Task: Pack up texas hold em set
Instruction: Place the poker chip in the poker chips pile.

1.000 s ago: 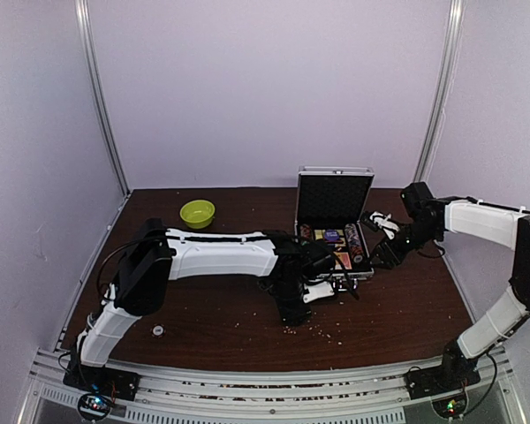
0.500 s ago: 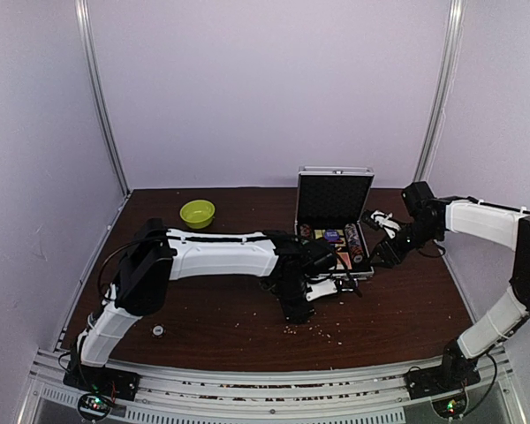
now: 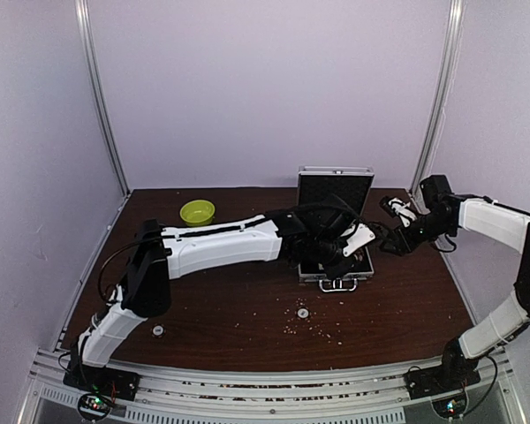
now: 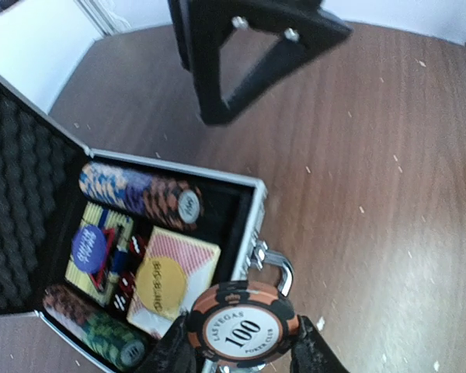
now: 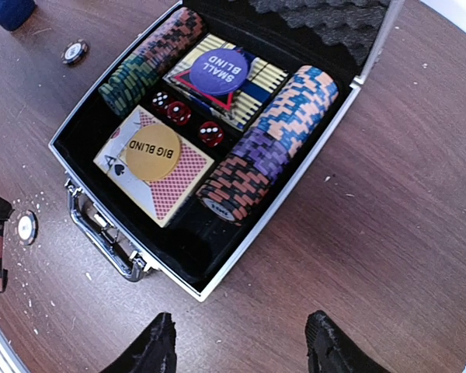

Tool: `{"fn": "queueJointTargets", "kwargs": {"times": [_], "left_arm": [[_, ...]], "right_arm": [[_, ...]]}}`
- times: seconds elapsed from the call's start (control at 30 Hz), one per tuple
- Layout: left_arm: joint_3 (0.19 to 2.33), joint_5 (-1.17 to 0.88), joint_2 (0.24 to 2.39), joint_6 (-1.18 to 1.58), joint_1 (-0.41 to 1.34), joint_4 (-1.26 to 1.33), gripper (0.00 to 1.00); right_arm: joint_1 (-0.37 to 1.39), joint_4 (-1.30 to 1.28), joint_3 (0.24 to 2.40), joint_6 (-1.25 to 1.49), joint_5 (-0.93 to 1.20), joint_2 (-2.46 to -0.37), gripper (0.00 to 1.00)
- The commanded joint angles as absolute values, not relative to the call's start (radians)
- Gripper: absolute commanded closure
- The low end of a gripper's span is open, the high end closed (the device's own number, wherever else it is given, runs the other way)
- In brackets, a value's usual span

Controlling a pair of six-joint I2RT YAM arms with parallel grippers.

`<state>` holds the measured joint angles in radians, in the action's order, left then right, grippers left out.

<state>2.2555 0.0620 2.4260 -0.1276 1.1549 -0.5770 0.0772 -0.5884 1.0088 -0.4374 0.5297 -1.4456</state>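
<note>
The silver briefcase lies open on the table, its lid upright. Inside it, in the right wrist view, are rows of poker chips, a card deck box under a yellow dealer button, a purple dealer button and red dice. My left gripper is shut on an orange and black poker chip marked 100, held above the case's handle. My right gripper hangs open over the bare table beside the case's right front corner. Three loose chips lie on the table.
A lime-green bowl stands at the back left. A dark blue mug shows at the top left of the right wrist view. Crumbs are scattered on the table in front of the case. Walls close in the back and both sides.
My left gripper has risen from the table in front of the case and moved over the case's front edge with the chip. The right gripper has drawn back slightly to the right.
</note>
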Motion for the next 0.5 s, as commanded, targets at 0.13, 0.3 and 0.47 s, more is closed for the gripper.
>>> {"fn": "queueJointTargets", "kwargs": {"times": [0.13,0.3,0.47], "left_arm": [[2.327,0.103,2.491,-0.182,1.157,-0.438,0.64],[2.161,0.042,2.381,-0.163,1.157,-0.605,0.64],[2.002,-0.014,2.321,-0.134,1.157,-0.739,0.65]], "right_arm": [[0.049,-0.588,1.031,-0.424,0.528,-1.409,0.42],[0.038,-0.591,1.031,-0.435,0.526,-1.389,0.41],[0.038,-0.594,1.032,-0.452,0.582,-1.403,0.40]]}}
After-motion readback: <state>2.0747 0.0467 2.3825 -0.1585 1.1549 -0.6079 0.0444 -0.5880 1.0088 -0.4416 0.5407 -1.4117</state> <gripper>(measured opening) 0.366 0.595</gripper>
